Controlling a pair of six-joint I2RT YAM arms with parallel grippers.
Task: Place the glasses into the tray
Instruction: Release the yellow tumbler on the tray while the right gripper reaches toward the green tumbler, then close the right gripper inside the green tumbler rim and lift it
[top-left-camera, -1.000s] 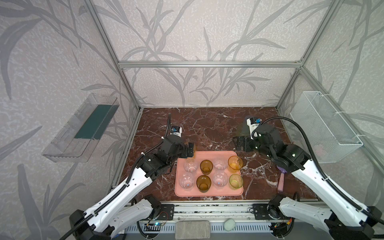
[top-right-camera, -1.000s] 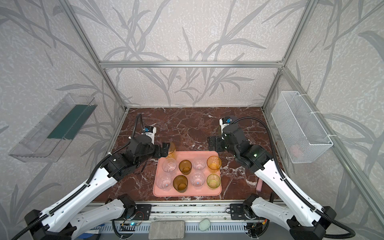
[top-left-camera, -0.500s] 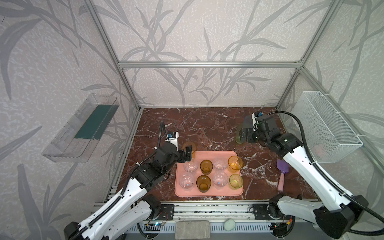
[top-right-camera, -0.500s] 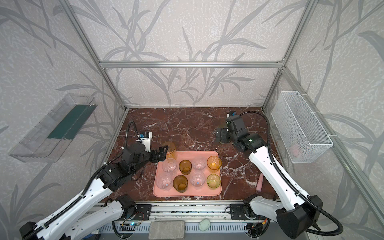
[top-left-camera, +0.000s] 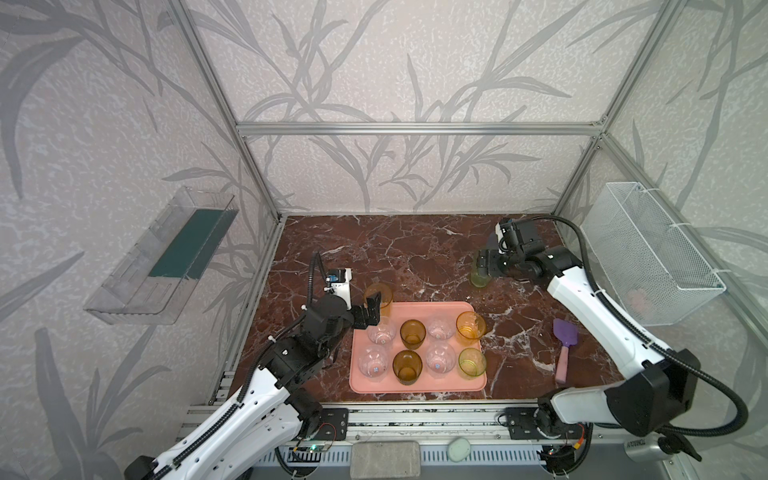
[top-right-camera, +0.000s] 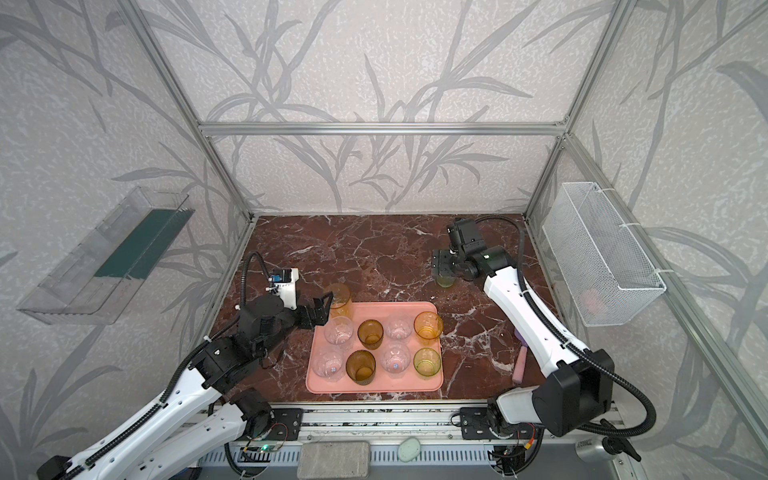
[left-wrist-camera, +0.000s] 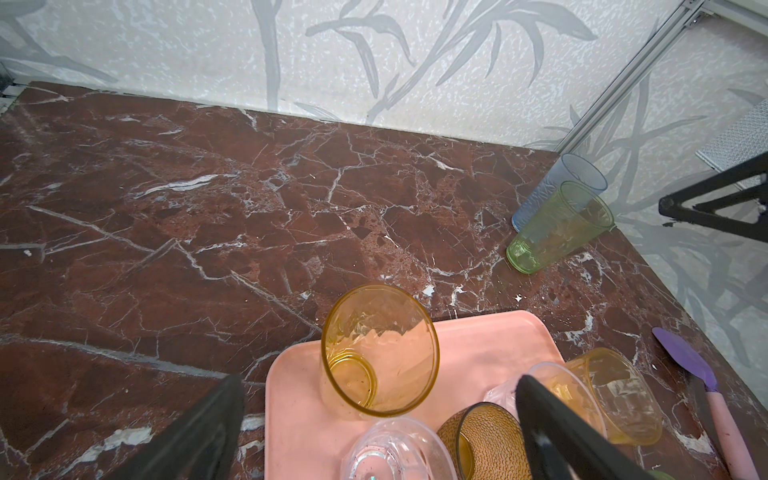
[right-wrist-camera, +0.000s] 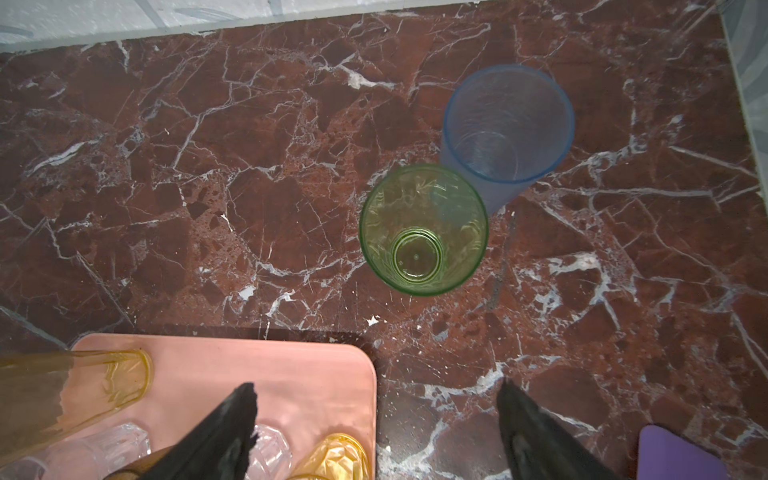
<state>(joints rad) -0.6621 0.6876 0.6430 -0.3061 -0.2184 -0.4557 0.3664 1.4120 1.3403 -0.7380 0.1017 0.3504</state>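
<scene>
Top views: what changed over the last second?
The right claw came down by the green glass, still mostly open but closing, not yet gripping. The left claw backed slightly off the yellow glass, open. Nothing on the tray shifted.

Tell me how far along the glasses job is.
Done: eight short glasses and the yellow tumbler stand on the pink tray. In hand: nothing gripped; the open right hand hovers near the green tumbler. Left: it and the blue tumbler, both on the marble table.
</scene>
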